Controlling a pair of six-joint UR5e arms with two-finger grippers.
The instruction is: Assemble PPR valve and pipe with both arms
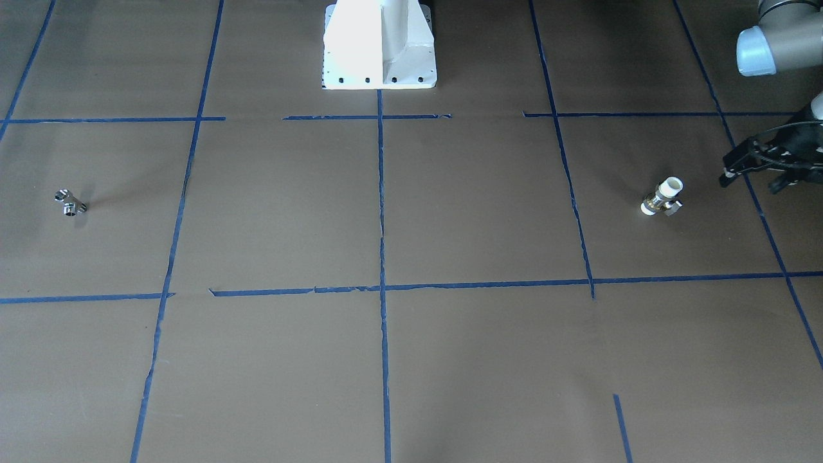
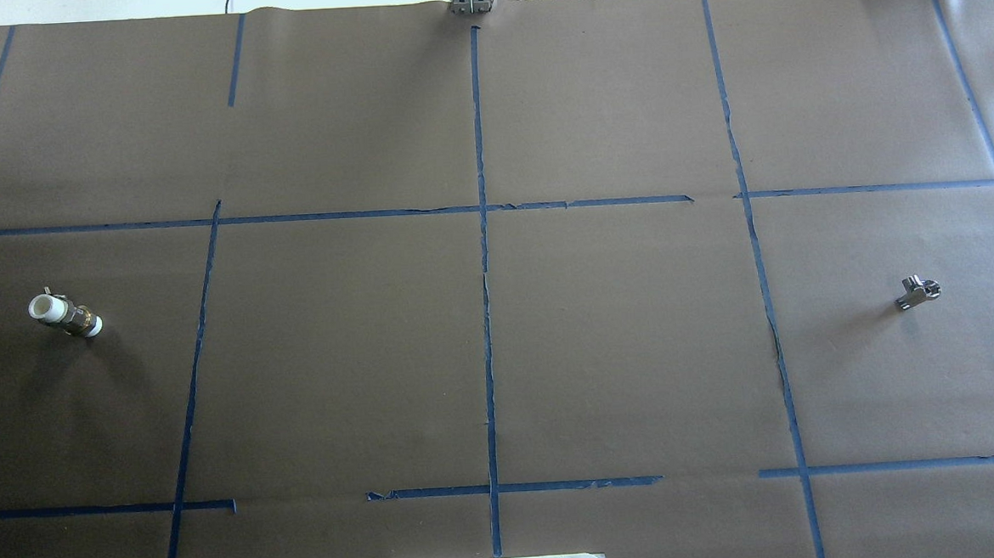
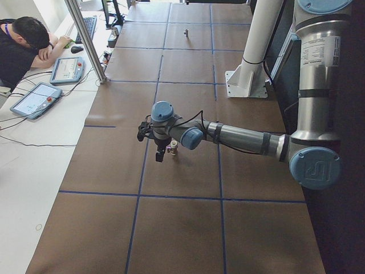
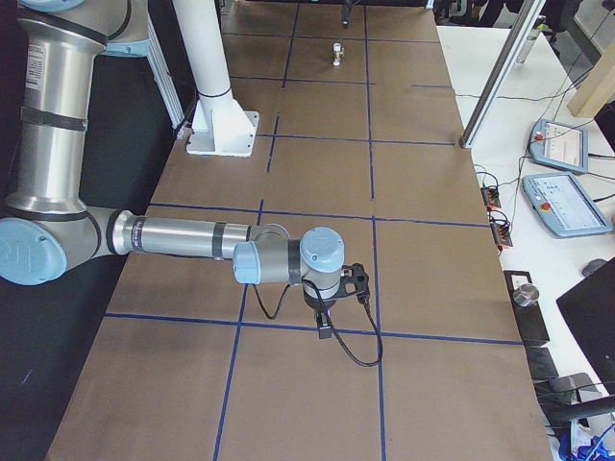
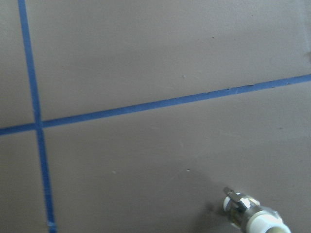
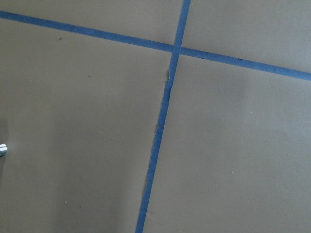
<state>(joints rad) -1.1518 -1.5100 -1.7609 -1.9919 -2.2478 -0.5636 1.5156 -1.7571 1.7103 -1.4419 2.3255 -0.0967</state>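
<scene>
The PPR valve (image 1: 662,196), with white ends and a brass middle, lies on the brown table and also shows in the overhead view (image 2: 65,316) and the left wrist view (image 5: 252,216). My left gripper (image 1: 750,183) hovers just beside it, toward the table's end, jaws apart and empty; it also shows in the exterior left view (image 3: 157,147). The chrome T-shaped pipe (image 1: 69,202) lies at the opposite end, also in the overhead view (image 2: 917,291). My right gripper (image 4: 327,325) shows only in the exterior right view, low over the table; it is open.
The white pedestal base (image 1: 379,45) stands at the robot's side of the table. Blue tape lines (image 2: 482,229) divide the brown paper into squares. An operator (image 3: 25,45) sits beside tablets off the table's far side.
</scene>
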